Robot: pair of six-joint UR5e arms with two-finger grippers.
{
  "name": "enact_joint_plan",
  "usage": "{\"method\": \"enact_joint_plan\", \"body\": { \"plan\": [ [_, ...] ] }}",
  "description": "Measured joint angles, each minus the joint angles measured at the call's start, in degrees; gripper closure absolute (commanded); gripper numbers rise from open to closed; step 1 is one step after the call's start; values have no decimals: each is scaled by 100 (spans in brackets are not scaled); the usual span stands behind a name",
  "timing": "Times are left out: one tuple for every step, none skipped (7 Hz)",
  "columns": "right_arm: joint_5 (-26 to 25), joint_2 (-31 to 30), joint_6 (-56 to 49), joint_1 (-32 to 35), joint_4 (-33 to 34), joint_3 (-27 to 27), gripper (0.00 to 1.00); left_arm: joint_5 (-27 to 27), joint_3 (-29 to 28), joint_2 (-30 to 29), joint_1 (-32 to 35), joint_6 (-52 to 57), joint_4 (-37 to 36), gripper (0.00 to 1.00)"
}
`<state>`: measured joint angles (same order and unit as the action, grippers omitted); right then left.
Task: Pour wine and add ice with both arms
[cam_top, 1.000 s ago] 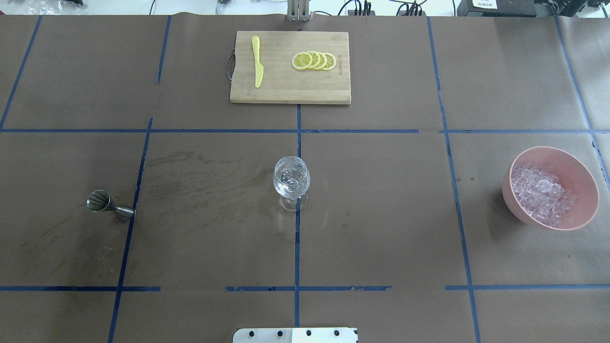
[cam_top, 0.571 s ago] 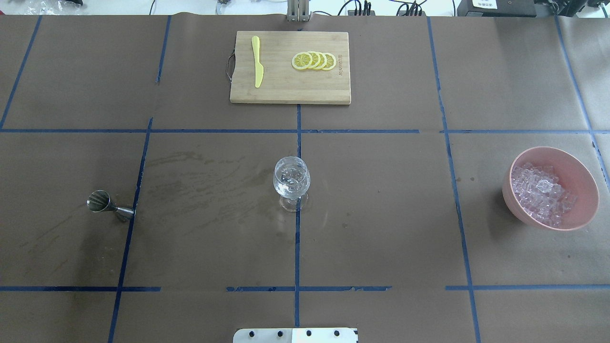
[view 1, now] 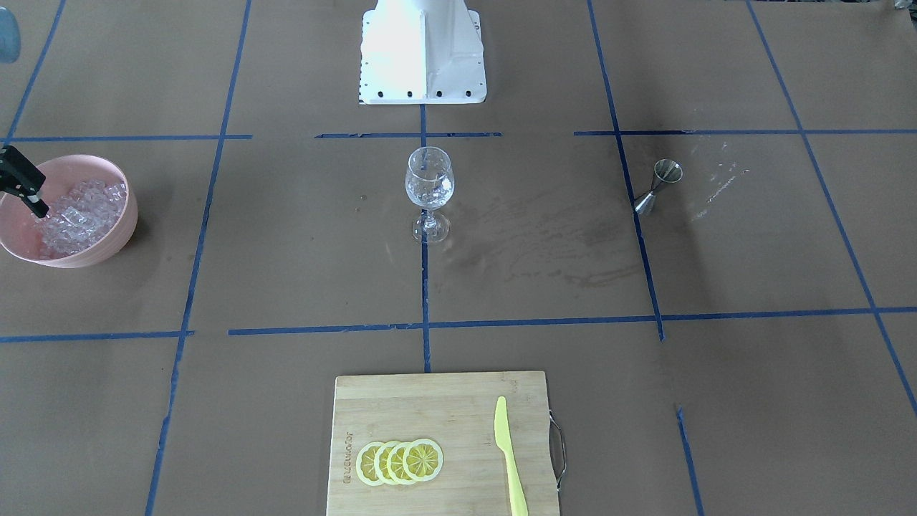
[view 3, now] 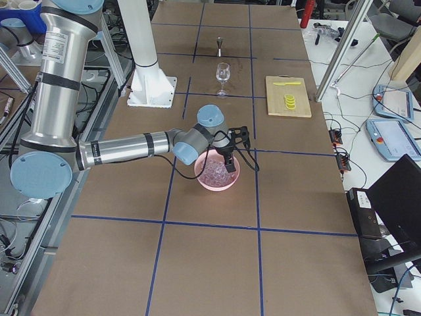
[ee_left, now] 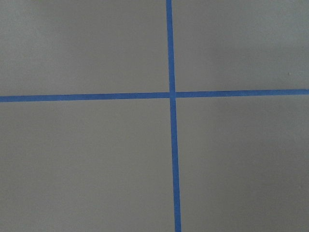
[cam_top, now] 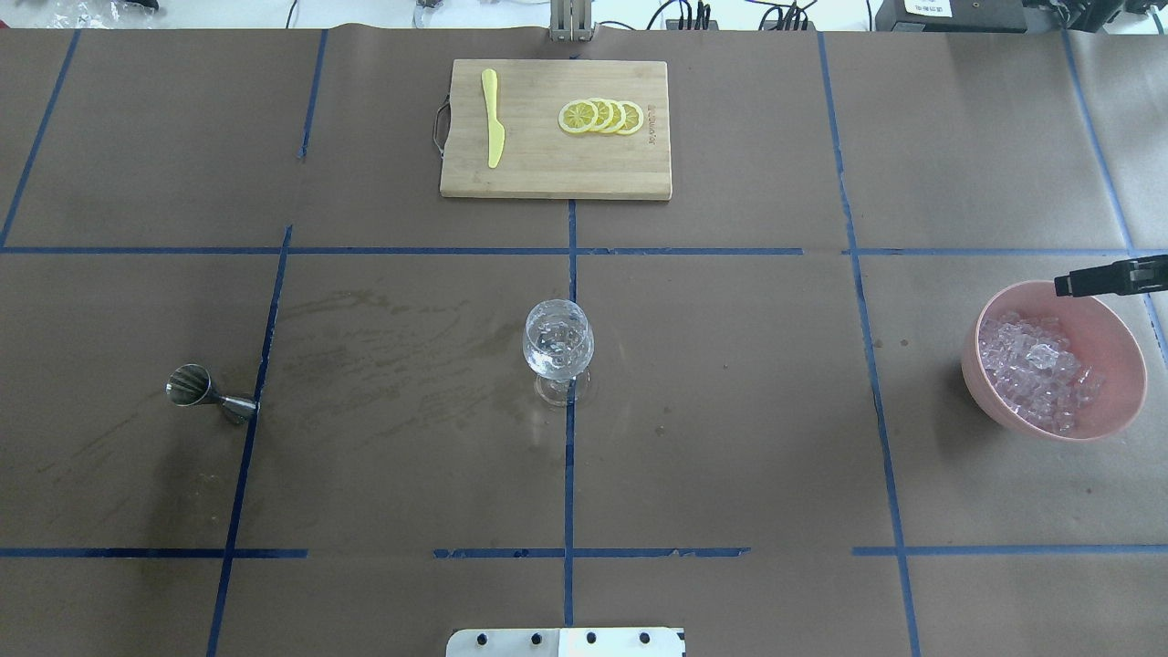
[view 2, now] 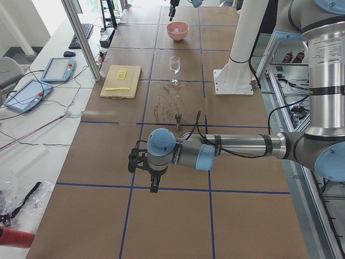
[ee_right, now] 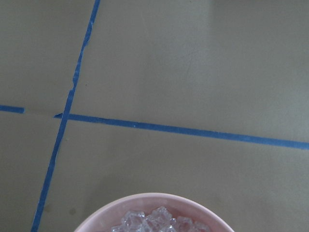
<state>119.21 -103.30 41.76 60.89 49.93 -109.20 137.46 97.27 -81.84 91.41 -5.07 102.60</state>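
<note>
The ice point(cam_top: 1036, 370) is a heap of clear cubes in a pink bowl point(cam_top: 981, 392) at the table's right; it also shows in the right wrist view point(ee_right: 154, 222). My right gripper point(cam_top: 1063, 285) hangs over the bowl's far rim, above the ice point(view 1: 75, 215). Only one dark finger shape shows point(view 1: 41, 209), so I cannot tell whether it is open. A clear stemmed glass point(cam_top: 557, 339) stands upright at the centre. A steel jigger point(cam_top: 196, 391) stands at the left. My left gripper point(view 2: 153, 189) hovers over bare table far to the left; I cannot tell its state.
A wooden cutting board point(cam_top: 547, 173) with lemon slices point(cam_top: 602, 117) and a yellow knife point(cam_top: 493, 119) lies at the far centre. The white pedestal point(view 1: 423, 57) stands at the robot's side. Blue tape lines cross the brown paper.
My right gripper has come into the overhead view from the right edge and now sits over the bowl's far rim. The glass, the jigger and the bowl have not moved.
</note>
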Motion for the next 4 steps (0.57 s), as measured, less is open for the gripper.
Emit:
{"method": "enact_joint_plan", "body": {
  "plan": [
    [-234,-208,68,-321,-366,-8,2,0,2,-9,0,-2,4,0],
    [-551,-332,-57,-680,-587,-16,3,0,2,-12,-1,-3,9,0],
    [-851,-383,-472,-975,-682,-16,5,0,2,-15,-1,-3,17,0],
    [-996,-406,-1063,-1103,-707,-2,8,0,2,-15,0,-3,23,0]
  ]
}}
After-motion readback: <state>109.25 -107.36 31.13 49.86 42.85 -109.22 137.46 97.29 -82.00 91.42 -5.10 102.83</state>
